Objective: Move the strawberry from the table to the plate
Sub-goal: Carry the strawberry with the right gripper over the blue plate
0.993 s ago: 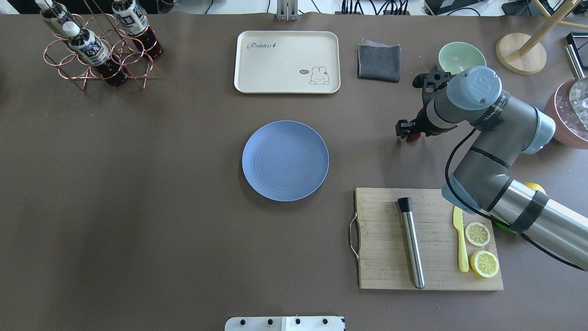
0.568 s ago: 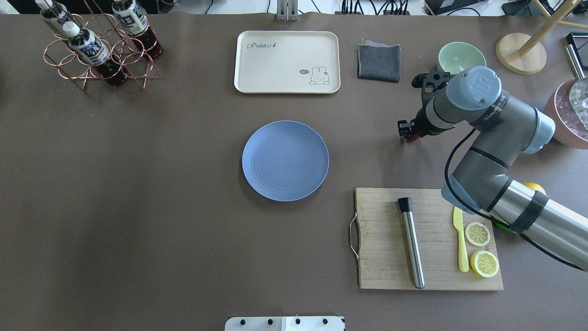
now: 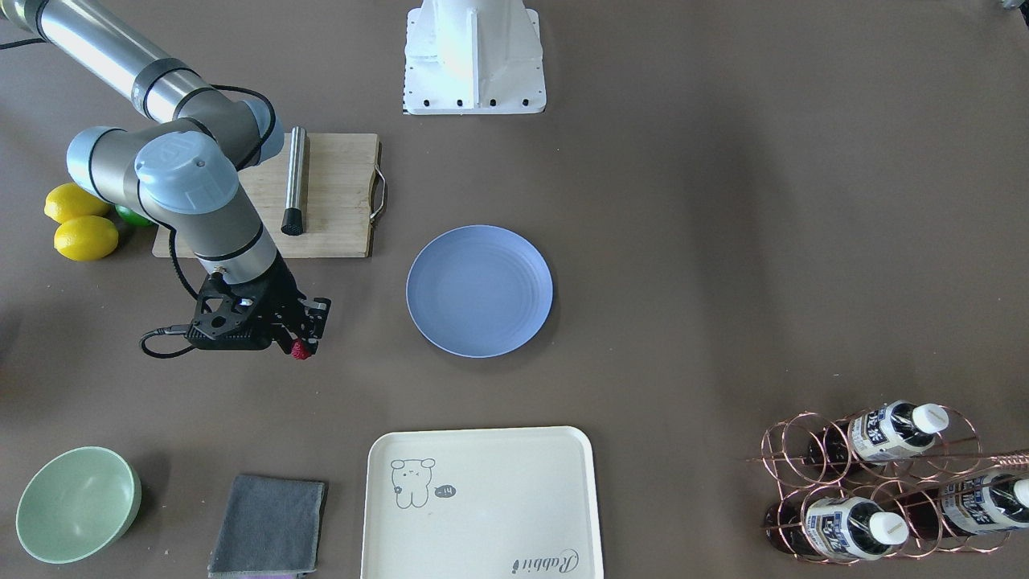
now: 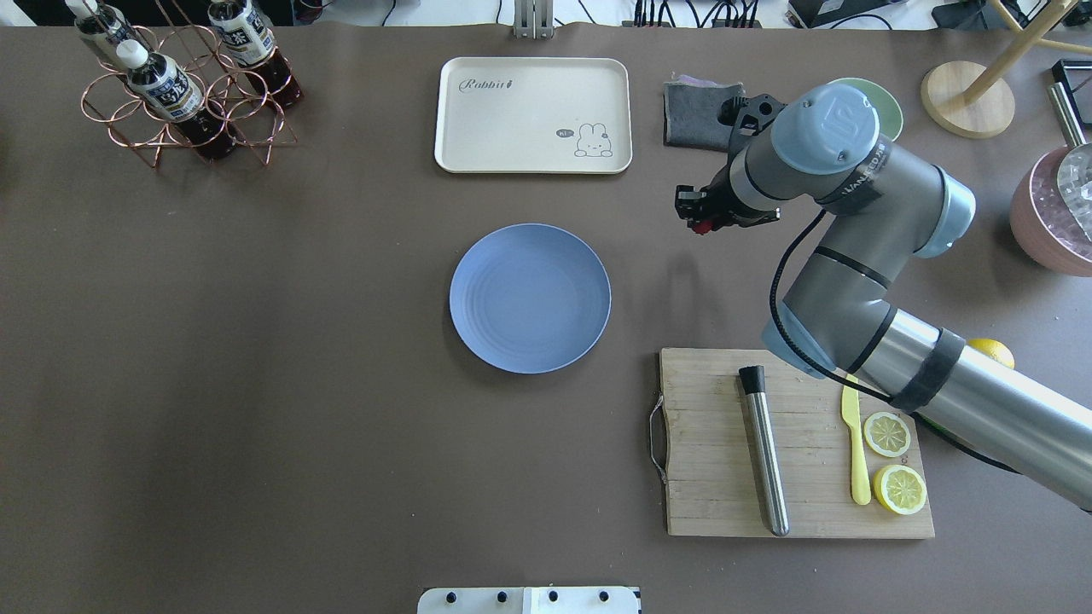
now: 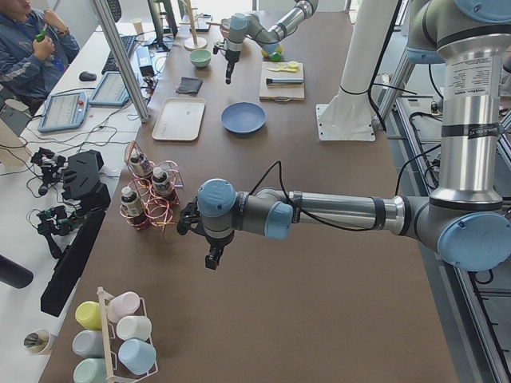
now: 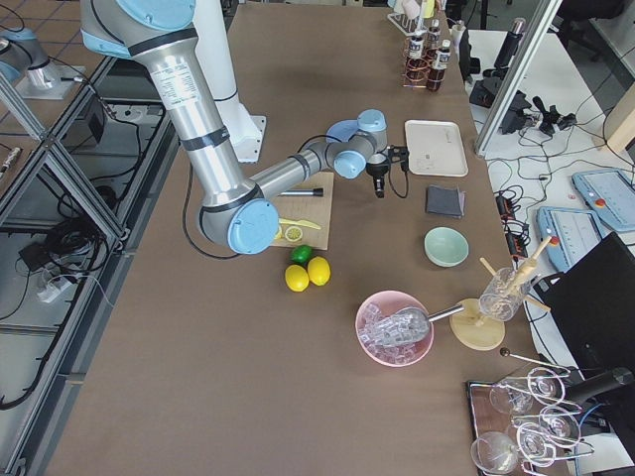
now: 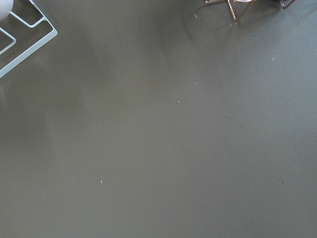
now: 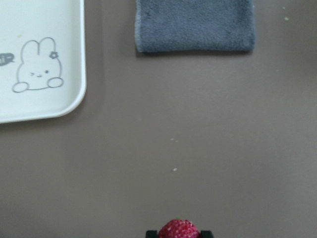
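The right fingers [image 3: 301,341] are closed on the strawberry [image 3: 302,350] and hold it above the bench [image 3: 723,241]. The strawberry is to the right of the plate [image 3: 479,290], well apart from it and nearer the grey cloth [image 3: 268,524]. The left fingers [image 5: 212,258] hang over bare bench near the bottle rack [image 5: 148,199]; their opening cannot be determined.

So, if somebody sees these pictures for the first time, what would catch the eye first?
Probably the right arm's pincer, shut on a small dark-red bumpy strawberry over the grey-brown table, near the folded grey cloth. Next, the round periwinkle-blue plate lying bare at the table's middle, and the copper wire rack of bottles at the far left corner.
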You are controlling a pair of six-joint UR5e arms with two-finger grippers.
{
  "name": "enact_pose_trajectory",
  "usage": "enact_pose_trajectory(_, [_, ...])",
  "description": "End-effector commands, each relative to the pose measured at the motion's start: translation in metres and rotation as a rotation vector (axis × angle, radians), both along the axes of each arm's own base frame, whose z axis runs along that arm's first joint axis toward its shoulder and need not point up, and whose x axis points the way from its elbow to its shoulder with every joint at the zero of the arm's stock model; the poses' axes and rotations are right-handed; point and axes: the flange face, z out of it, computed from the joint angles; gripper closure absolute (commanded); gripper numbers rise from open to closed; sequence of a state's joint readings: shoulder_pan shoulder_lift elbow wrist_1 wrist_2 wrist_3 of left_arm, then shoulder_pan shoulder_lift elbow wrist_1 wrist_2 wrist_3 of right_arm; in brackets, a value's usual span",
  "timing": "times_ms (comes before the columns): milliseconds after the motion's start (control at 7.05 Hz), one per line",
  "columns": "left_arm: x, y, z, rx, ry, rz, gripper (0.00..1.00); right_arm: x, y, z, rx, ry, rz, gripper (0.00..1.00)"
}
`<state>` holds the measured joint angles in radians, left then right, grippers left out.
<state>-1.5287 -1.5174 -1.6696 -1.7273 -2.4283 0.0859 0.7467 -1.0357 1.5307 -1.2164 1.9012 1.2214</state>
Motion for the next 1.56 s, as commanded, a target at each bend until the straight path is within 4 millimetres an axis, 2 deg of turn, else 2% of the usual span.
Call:
enact_pose_trajectory(0, [0.0, 0.0, 0.0, 0.001, 0.0, -0.001, 0.02, -0.072, 0.032, -0.098, -0.096, -0.053, 0.095, 1.0])
enact_pose_trajectory(142, [0.0, 0.001, 0.0, -0.001, 0.0, -0.001, 0.02, -0.114, 0.065, -0.129, -0.09, -0.069, 0.155, 1.0])
enact_pose_trajectory(284, [0.0, 0.006, 0.004, -0.009, 0.001, 0.0, 0.02, -0.141, 0.094, -0.143, -0.087, -0.087, 0.161, 1.0])
enact_pose_trajectory(426, [0.0, 0.006, 0.003, -0.009, 0.006, 0.0, 0.02, -0.161, 0.116, -0.141, -0.061, -0.075, 0.176, 1.0])
enact_pose_trajectory(568, [0.0, 0.008, 0.005, -0.012, 0.006, 0.0, 0.02, -0.166, 0.115, -0.137, -0.04, -0.056, 0.203, 1.0])
enact_pose_trajectory(851, [-0.001, 0.008, 0.005, -0.012, 0.009, 0.0, 0.02, -0.189, 0.108, -0.115, -0.011, -0.091, 0.211, 1.0])
enact_pose_trajectory(1419, [-0.001, 0.008, 0.005, -0.012, 0.009, 0.0, 0.02, -0.189, 0.106, -0.115, 0.026, -0.078, 0.177, 1.0])
